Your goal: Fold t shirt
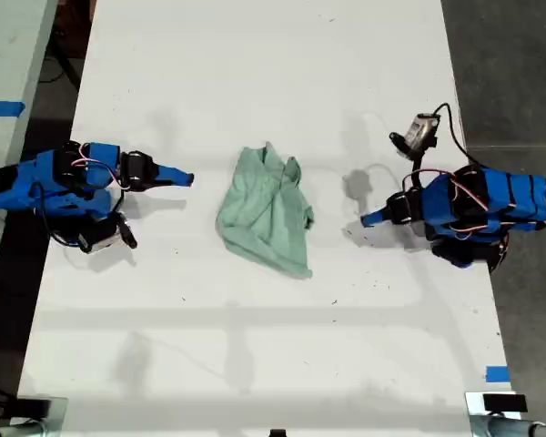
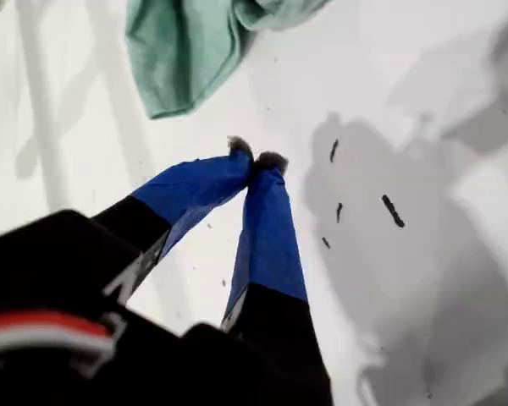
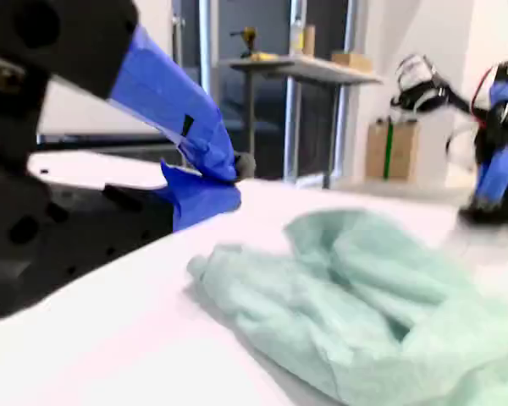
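Observation:
The t shirt [image 1: 268,214] is a pale mint-green garment lying crumpled and partly bunched in the middle of the white table [image 1: 255,364]. It also appears in both wrist views [image 2: 186,51] [image 3: 364,304]. My first gripper [image 1: 369,218] is at the exterior view's right, pointing toward the shirt a short way from its edge. Its blue fingertips are shut together just above the table [image 2: 254,156], with nothing between them. My second gripper [image 1: 184,178] is at the exterior view's left, also apart from the shirt, shut and empty [image 3: 229,173].
Small black marks [image 2: 392,211] dot the table near my first gripper. A blue tape piece [image 1: 497,373] sits at the table's edge in the exterior view's lower right. Dark floor borders both long sides. Another table with blue tape [image 1: 0,108] stands at the exterior view's left.

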{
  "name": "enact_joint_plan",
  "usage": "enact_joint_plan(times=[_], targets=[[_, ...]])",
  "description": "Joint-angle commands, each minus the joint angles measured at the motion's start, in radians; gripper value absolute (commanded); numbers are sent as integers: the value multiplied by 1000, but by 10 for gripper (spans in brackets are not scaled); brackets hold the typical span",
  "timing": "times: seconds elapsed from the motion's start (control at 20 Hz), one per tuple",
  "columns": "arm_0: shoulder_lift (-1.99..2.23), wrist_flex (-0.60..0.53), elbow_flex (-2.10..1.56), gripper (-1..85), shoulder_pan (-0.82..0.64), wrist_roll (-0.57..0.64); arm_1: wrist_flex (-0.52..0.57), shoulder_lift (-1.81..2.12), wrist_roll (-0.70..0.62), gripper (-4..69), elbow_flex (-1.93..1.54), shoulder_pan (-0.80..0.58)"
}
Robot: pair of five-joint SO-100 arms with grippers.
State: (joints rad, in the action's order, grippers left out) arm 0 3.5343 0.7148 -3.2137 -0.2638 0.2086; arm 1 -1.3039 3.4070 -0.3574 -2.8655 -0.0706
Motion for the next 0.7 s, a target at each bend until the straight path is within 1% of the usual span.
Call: enact_joint_plan(times=[0.0,0.05,0.1,0.15,0.2,0.3,0.35,0.4,0.45,0.5,0.55,0.65], targets=[[63,51,-80,-3,-44,35,23,97,-35,16,-149,-11],[61,89,-80,-3,-91,32,31,95,-54,16,-189,-31],[61,110,-80,16,-123,31,31,95,-101,17,-229,-51],[61,123,-80,56,-149,31,17,94,-158,29,-249,-80],[61,150,-80,57,-175,28,-21,95,-239,43,-245,-120],[61,216,-80,57,-225,28,-23,95,-360,38,-245,-144],[61,252,-80,58,-252,28,-23,95,-344,38,-245,-138],[61,281,-80,57,-268,15,-23,95,-235,38,-245,-127],[57,296,-80,61,-278,34,-23,95,-195,38,-245,-114],[49,298,-78,84,-241,37,-23,95,-204,39,-245,-100],[57,296,-78,91,-175,5,-23,95,-235,39,-245,-91],[57,296,-78,90,-98,-2,-23,95,-359,39,-245,-89]])
